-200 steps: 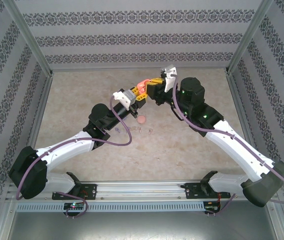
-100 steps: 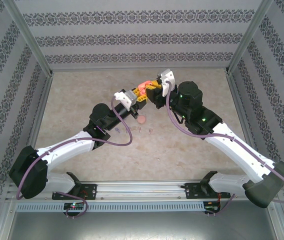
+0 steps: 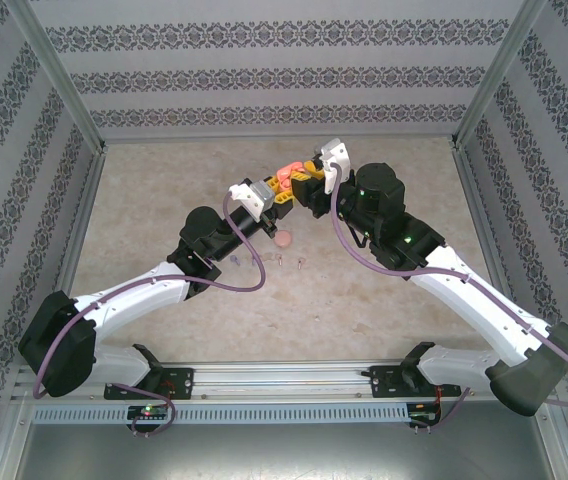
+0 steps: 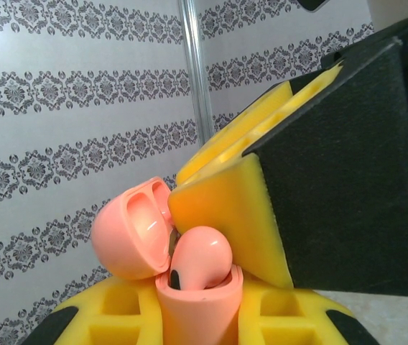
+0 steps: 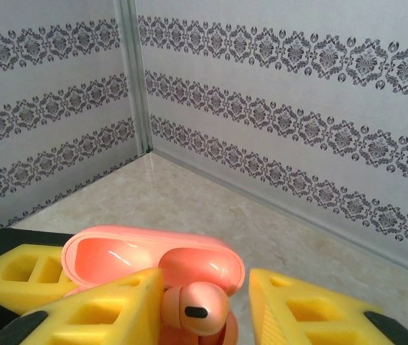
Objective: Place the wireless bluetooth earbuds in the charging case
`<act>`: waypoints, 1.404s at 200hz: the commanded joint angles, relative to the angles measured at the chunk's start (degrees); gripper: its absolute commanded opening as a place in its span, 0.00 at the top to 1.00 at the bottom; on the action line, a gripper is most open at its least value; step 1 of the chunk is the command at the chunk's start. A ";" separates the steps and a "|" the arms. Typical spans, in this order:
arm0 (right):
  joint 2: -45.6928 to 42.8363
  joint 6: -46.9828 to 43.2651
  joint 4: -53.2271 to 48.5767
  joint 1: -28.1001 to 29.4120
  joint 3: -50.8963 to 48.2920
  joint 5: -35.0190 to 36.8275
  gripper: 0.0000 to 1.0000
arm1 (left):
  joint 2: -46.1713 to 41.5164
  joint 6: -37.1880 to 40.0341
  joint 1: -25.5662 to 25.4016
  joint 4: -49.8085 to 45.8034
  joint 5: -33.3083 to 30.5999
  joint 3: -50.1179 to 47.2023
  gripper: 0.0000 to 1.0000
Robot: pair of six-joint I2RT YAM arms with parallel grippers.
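Coral earbud [image 4: 198, 253] — stem inside case [image 4: 198, 307]

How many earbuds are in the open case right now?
1: an orange earbud stands in the mouth of the open orange case. The rest of its inside is hidden, so another may be there.

Glossy, smooth coral-pink plastic: the charging case [image 4: 128, 237] and its earbud [image 4: 202, 257] both catch the light. The pads [image 4: 225, 208] of the right gripper [image 5: 204, 287] are matt, faintly grainy yellow plastic, backed with dull black plastic. The table [image 5: 211, 208] shows a mottled, stone-like surface with a soft sheen. A brushed metal post [image 4: 193, 65] stands against matt patterned wallpaper [image 4: 60, 108].
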 commanded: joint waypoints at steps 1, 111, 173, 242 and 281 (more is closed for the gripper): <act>-0.06 -1.02 -4.87 1.51 -1.65 -2.59 0.61 | -0.29 -0.15 -1.02 4.57 0.04 2.42 1.00; -3.16 1.31 -4.69 1.55 -4.52 -3.45 0.52 | -0.19 0.42 -1.02 4.18 -0.43 2.72 1.00; -5.80 3.19 -4.92 1.59 -5.77 -3.91 0.49 | 0.28 0.33 -1.02 4.37 -0.34 3.03 1.00; -9.39 4.29 -5.91 1.45 -8.64 -1.52 0.35 | 0.50 0.57 -1.06 4.36 -0.38 3.24 1.00; -12.52 5.75 -5.76 1.37 -11.76 -0.37 0.22 | 0.89 0.95 -1.02 4.83 -0.51 3.04 1.00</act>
